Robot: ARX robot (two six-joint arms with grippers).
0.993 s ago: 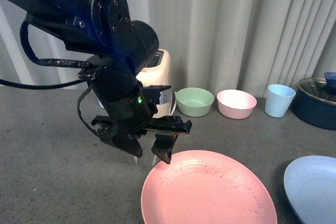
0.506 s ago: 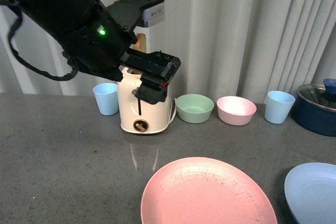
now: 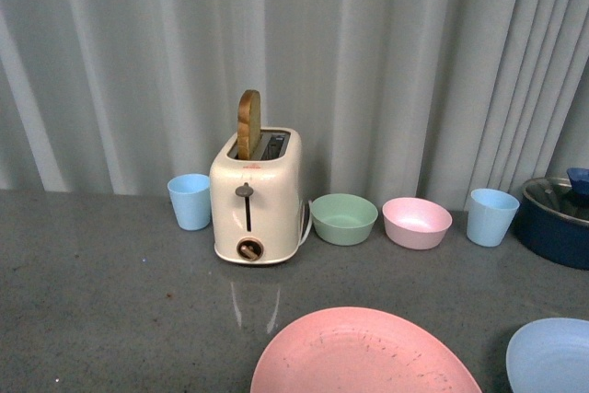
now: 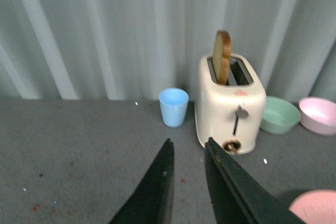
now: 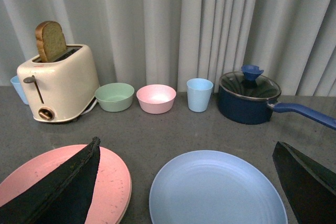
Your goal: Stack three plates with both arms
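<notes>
A pink plate (image 3: 363, 356) lies on the grey counter at the front, and a light blue plate (image 3: 552, 356) lies to its right. I see no cream plate in any view. Neither arm shows in the front view. My left gripper (image 4: 189, 141) is open and empty, raised above the counter and facing the toaster, with the pink plate's edge (image 4: 315, 208) off to its side. My right gripper (image 5: 186, 144) is wide open and empty. The light blue plate (image 5: 218, 190) lies between its fingers, and the pink plate (image 5: 113, 182) lies partly behind one finger.
Along the curtain stand a cream toaster (image 3: 256, 195) with a bread slice, a light blue cup (image 3: 189, 200), a green bowl (image 3: 343, 218), a pink bowl (image 3: 416, 222), another light blue cup (image 3: 488, 215) and a dark blue lidded pot (image 3: 557, 223).
My left arm, which hung open by the pink plate's left edge, has lifted and left the front view. The plates lie where they were.
</notes>
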